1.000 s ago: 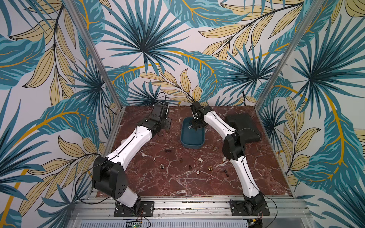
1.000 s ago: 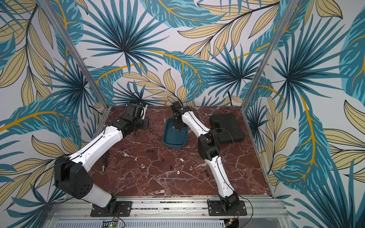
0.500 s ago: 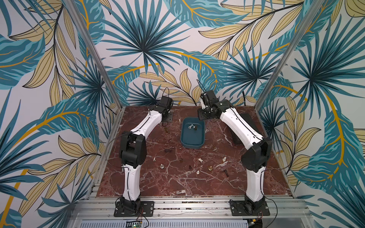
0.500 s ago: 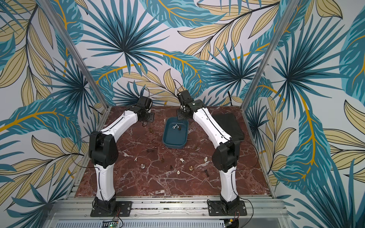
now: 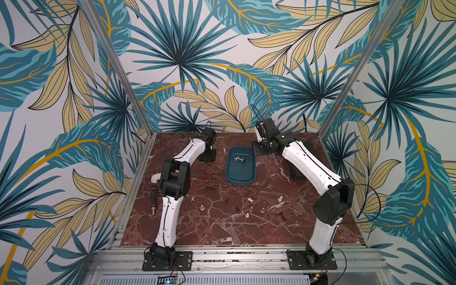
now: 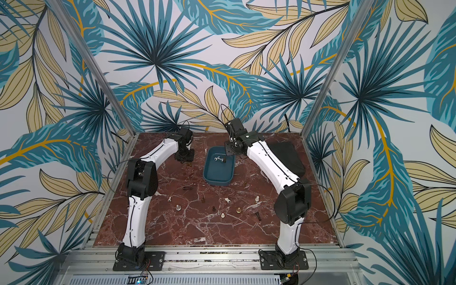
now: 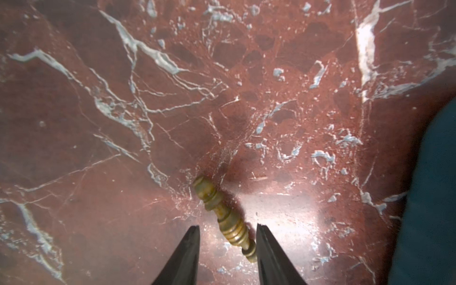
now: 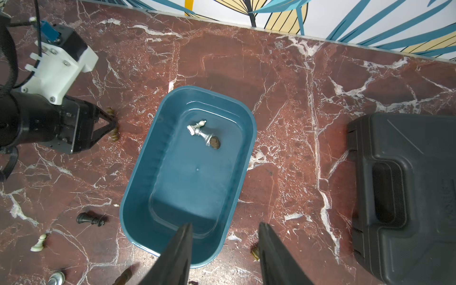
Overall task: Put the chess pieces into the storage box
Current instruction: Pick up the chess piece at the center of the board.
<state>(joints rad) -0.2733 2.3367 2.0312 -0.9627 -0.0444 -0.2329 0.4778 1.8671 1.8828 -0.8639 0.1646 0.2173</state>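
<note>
My left end effector (image 7: 227, 225) is spread, with its two dark fingers at the bottom centre of the left wrist view on either side of a brass chess piece (image 7: 214, 203). The piece is a slim turned figurine with ringed collars. It lies flat on the red marble worktop (image 7: 98, 148), and its narrow end is right against one finger. My right end effector (image 8: 225, 224) is also spread and pinches nothing. It hangs over the near rim of the storage box (image 8: 140, 167) at the bottom centre of the right wrist view.

The box is a teal-blue open tub with rounded corners. In both top views it sits just above the centre of the worktop (image 5: 240, 181) (image 6: 218, 181). Three pieces lie together in it: a silvery piece (image 8: 201, 133) on its side, a small white piece (image 8: 201, 122) touching it, and a dark brown piece (image 8: 215, 142) at its other end.

At the lower left of the right wrist view, a black piece (image 8: 90, 219) lies on its side with a small cross on its end. A faint raised mark on the black case (image 8: 404, 192) at the right edge of that view is too dim to read.

In a top view, more pieces are scattered below the box. They include white ones (image 5: 250, 199) (image 5: 280, 198), a brass one (image 5: 262, 210), a silvery one (image 5: 202, 208) and a black one (image 5: 282, 216).
</note>
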